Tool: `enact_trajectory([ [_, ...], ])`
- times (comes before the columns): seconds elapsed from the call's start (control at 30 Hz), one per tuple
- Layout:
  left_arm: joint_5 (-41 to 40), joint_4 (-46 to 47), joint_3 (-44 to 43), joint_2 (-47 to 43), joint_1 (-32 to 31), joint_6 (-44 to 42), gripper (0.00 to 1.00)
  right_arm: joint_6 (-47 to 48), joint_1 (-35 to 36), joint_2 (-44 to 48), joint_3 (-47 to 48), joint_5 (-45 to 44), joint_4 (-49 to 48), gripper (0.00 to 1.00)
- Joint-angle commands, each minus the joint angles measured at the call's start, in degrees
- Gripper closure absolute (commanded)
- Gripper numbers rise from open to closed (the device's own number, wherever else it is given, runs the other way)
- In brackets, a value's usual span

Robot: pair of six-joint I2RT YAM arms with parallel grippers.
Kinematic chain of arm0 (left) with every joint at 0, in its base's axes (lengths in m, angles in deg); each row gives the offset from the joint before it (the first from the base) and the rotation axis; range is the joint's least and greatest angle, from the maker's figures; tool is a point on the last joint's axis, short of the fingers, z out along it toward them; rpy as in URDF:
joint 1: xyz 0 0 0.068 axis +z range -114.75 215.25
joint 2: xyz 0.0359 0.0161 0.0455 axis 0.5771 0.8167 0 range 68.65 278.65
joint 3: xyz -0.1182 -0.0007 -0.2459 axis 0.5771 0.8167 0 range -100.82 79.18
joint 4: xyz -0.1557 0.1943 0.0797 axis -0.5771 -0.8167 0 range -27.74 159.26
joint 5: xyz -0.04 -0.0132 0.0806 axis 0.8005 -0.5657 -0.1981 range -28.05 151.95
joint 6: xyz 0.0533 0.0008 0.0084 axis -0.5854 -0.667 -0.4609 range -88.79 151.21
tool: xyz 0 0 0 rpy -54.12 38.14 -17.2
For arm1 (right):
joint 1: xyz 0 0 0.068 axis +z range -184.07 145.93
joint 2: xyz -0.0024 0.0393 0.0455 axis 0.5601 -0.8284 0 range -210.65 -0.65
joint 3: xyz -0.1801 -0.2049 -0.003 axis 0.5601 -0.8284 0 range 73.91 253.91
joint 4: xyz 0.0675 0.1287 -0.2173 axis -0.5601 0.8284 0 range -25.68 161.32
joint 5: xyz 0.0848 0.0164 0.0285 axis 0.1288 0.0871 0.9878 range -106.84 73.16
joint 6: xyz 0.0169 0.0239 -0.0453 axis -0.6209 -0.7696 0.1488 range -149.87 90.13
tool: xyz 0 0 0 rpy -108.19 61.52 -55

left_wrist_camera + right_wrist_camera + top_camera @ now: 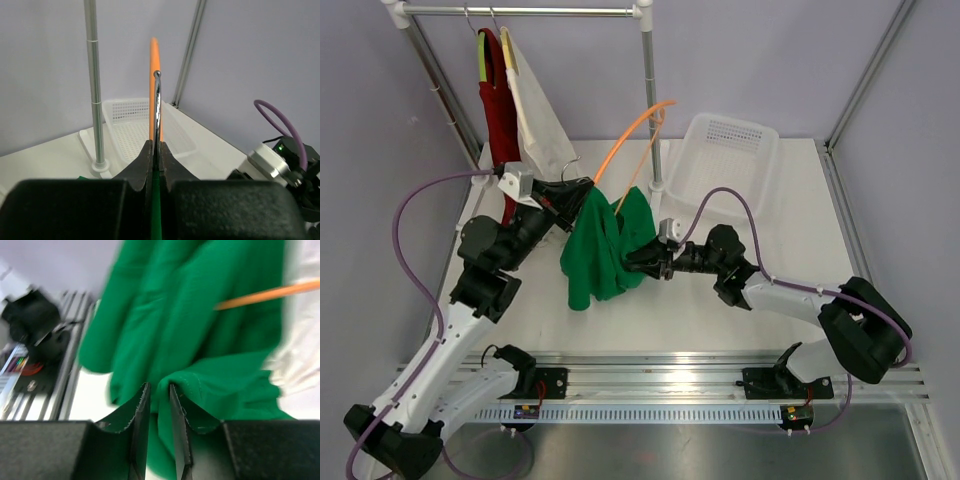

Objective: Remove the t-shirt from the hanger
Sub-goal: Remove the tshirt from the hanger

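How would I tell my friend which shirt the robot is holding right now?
Find the metal clothes rail at the back left of the table. A dark red garment and a cream garment hang from it; look just in front of those. The green t-shirt droops there from an orange hanger, the only green cloth and the only one off the rail.

Soft, even light is filling the top view, casting only faint shadows beneath the t-shirt (603, 250) on the table (650, 320); glare is shining off the metal strip (720, 450) at the bottom. In the left wrist view, the left gripper (156, 147) is sitting dark and unfocused. The right wrist view is blurring, the hanger (270, 294) smearing and the right edge washing out white.
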Motion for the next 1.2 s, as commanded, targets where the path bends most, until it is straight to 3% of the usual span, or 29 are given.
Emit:
enact_trajectory([
  [0.0,-4.88,13.31,-1.37,1.28,-0.20,1.58,1.00,10.33,3.39,0.13,4.37,9.45,11.17,0.71],
  [0.03,-5.75,13.50,-1.89,1.80,-0.20,2.20,1.00,11.65,3.92,0.13,4.72,10.41,15.20,0.71],
  [0.3,-11.47,20.24,-4.54,6.90,-0.20,1.41,1.00,15.26,7.96,-0.13,4.11,10.25,20.34,0.71],
  [0.63,-19.37,24.39,-9.19,12.97,-0.11,-1.84,1.00,16.40,8.23,-2.24,2.53,10.50,20.60,0.85],
  [0.67,-19.90,25.53,-9.02,13.06,-0.11,-2.10,1.00,16.23,8.23,-2.33,2.35,10.42,20.43,0.76],
  [0.7,-20.08,25.37,-9.02,13.15,-0.20,-2.19,1.00,15.62,8.32,-2.33,2.18,9.81,19.99,0.55],
  [0.73,-20.17,24.76,-9.11,13.15,-0.20,-1.93,1.00,13.61,8.23,-2.33,1.31,6.93,17.12,0.43],
  [0.8,-18.78,22.99,-8.67,12.27,-0.11,-0.88,1.00,12.45,8.15,-1.89,0.60,2.80,14.38,0.31],
  [1.03,-16.48,21.15,-5.42,8.32,-0.20,0.27,1.00,5.25,8.23,1.71,-0.72,-16.63,6.73,0.12],
  [1.17,-15.61,19.04,-4.45,6.21,-0.20,0.53,1.00,4.28,8.15,3.03,0.15,-24.55,5.22,0.11],
])
